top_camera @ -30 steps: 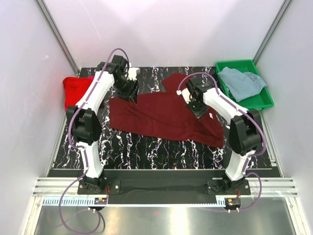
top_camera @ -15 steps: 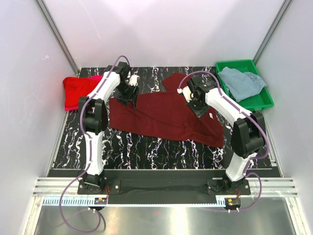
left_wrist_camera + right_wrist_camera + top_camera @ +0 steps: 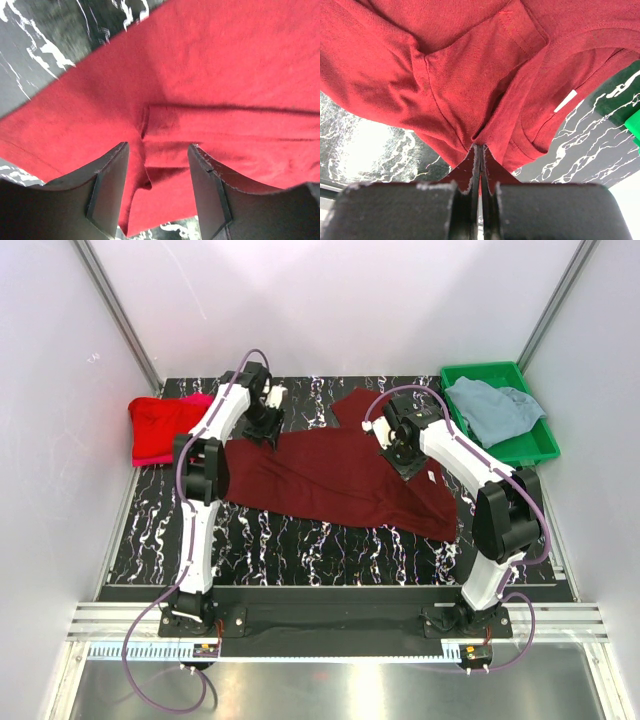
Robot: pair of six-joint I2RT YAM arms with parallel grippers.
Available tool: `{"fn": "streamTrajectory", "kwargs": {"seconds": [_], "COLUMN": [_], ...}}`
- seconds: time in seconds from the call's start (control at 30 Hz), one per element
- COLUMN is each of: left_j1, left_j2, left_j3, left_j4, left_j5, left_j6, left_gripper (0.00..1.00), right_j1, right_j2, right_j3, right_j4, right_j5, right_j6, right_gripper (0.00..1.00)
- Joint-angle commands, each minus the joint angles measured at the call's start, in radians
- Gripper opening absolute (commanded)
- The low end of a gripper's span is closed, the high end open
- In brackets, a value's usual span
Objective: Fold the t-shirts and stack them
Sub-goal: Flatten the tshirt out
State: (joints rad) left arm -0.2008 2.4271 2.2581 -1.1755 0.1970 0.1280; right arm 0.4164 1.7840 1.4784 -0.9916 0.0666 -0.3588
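The dark maroon t-shirt lies spread across the middle of the black marbled table. At the shirt's back left edge my left gripper points down, and the left wrist view shows this gripper open, its fingers either side of a creased fold of the cloth. My right gripper is shut on a bunched pinch of the maroon t-shirt near its white neck label. A bright red t-shirt lies folded at the far left on a pink one. A grey-blue t-shirt lies in the tray.
The green plastic tray stands at the back right corner. White walls close in the table on three sides. The left arm's upper link stands over the maroon shirt's left end and hides it.
The left arm's elbow has swung in towards the centre while its gripper stayed at the shirt's back left edge. The right arm and the shirt have hardly moved.
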Motion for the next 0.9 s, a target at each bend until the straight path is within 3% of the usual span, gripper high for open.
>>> {"fn": "streamTrajectory", "kwargs": {"seconds": [0.0,0.33,0.4,0.43,0.53,0.73,0.83,0.87], "left_j1": [0.003,0.0,-0.002,-0.003,-0.003,-0.002,0.0,0.001], "left_j2": [0.021,0.067,0.069,0.069,0.06,0.01,-0.017,-0.025], "left_j3": [0.064,0.069,0.069,0.069,0.066,0.026,0.003,-0.002], "left_j4": [0.03,0.023,0.02,0.02,0.019,0.017,0.011,0.013], "left_j5": [-0.011,0.015,0.019,0.021,0.024,0.002,0.004,-0.002], "left_j6": [0.021,0.025,0.032,0.035,0.033,0.022,0.027,0.027], "left_gripper": [0.56,0.5,0.45,0.37,0.25,0.21,0.0,0.0], "right_j1": [0.01,0.01,0.01,0.009,0.009,0.01,0.009,0.009], "right_j2": [-0.009,0.003,0.006,0.008,0.009,0.011,0.014,0.014], "right_j3": [0.019,0.028,0.028,0.028,0.031,0.031,0.034,0.036], "right_j4": [0.005,0.01,0.011,0.013,0.011,0.013,0.014,0.014], "right_j5": [-0.014,-0.014,-0.014,-0.016,-0.017,-0.019,-0.019,-0.019], "right_j6": [0.009,0.011,0.015,0.017,0.017,0.015,0.015,0.015], "right_gripper": [0.0,0.0,0.0,0.0,0.0,0.0,0.0,0.0]}}
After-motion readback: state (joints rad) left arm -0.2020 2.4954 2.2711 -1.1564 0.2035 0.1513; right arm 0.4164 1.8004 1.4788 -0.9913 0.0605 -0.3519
